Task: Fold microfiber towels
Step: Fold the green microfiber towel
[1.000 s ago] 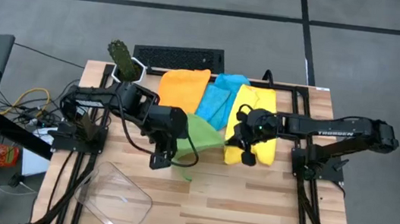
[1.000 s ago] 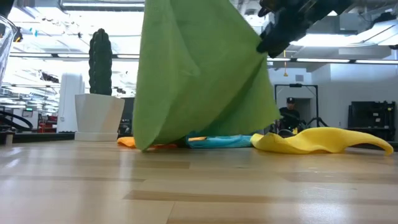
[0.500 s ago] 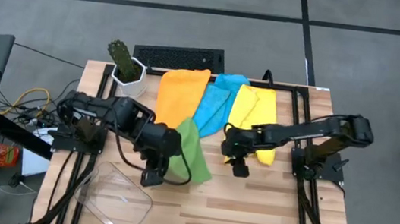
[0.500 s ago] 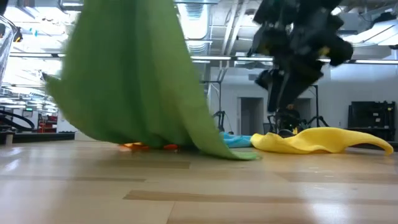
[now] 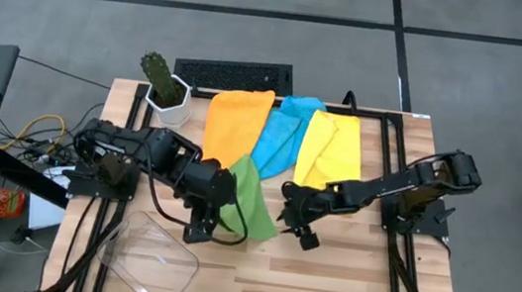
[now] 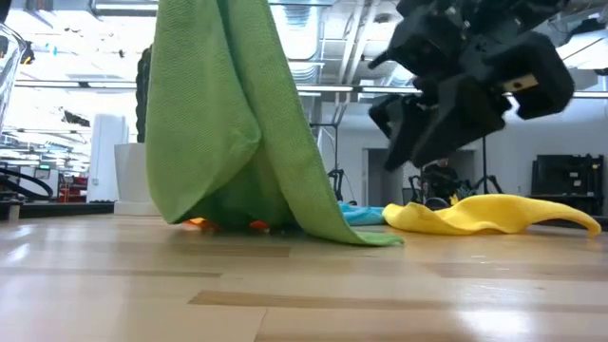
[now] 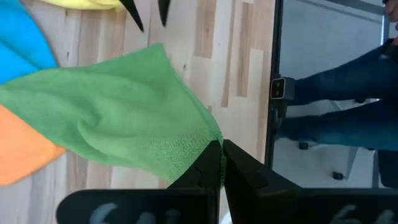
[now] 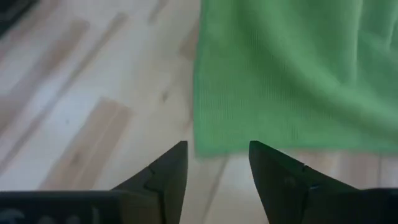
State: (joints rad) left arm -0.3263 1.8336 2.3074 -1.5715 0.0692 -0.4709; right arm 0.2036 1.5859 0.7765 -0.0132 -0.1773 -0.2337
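The green towel (image 5: 249, 199) hangs from my shut left gripper (image 7: 221, 163), which is raised over the table's near left middle. Its lower edge (image 6: 356, 237) trails on the wood. My right gripper (image 8: 217, 147) hovers open just right of the towel, above the table. Its fingers point at the towel's free corner (image 8: 208, 144) and touch nothing. The orange towel (image 5: 237, 123), the light blue towel (image 5: 283, 131) and the yellow towel (image 5: 332, 150) lie flat side by side at the table's far side. My left gripper pinches a corner of the green towel (image 7: 208, 146) between its two fingers, coming from above and slanting down. The cloth hangs slack below the fingers in loose folds, and its lower edge lies on the table.
A cactus in a white pot (image 5: 164, 82) stands at the far left corner, with a black keyboard (image 5: 233, 75) beyond the far edge. A clear plastic container (image 5: 150, 252) sits at the near left. Bare wood (image 5: 344, 286) stretches along the near side.
My right gripper has opened and let go of the green towel's raised corner. It then went down and toward the table's near edge and left. The freed side has fallen, so the towel now hangs from my left gripper alone with its lower edge on the table.
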